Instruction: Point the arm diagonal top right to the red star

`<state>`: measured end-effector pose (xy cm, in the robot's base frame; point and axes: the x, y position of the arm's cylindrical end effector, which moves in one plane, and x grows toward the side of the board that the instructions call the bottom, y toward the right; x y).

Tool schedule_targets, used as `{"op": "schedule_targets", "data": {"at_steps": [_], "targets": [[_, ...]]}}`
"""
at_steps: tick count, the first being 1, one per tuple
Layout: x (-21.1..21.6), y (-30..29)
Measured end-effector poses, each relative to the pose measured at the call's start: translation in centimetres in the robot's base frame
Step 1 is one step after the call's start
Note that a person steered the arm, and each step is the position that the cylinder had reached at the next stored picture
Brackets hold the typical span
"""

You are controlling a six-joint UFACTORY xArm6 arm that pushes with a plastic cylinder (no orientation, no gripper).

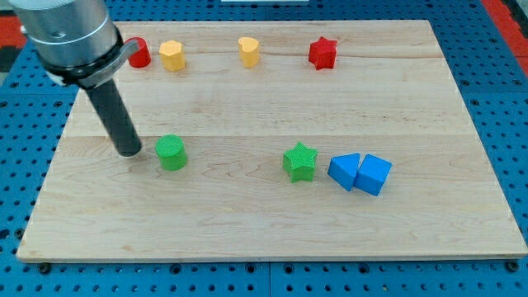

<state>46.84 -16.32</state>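
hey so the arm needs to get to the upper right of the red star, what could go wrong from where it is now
My tip sits far off at the view's left, just left of the green cylinder. Heading right from here could nudge that cylinder. A straight diagonal toward the red star passes close to the yellow block beside it. The star also stands near the board's top edge, so there is little room beyond it, and overshooting might bump it.

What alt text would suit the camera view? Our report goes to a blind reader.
My tip rests on a wooden board just left of a green cylinder, far from the red star at the top right. Also there: a red block, two yellow blocks, a green star, two touching blue blocks.
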Motion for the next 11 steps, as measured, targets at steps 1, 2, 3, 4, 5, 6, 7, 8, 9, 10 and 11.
{"op": "schedule_targets", "data": {"at_steps": [1,2,3,4,5,6,7,8,9,10,11], "targets": [[0.4,9.6],[1.2,16.0],[0.9,10.6],[0.5,10.4],[-1.1,10.8],[-7.1,18.6],[-11.4,31.0],[-13.3,36.4],[-15.6,39.7],[-21.6,46.0],[-24.6,40.9]]}}
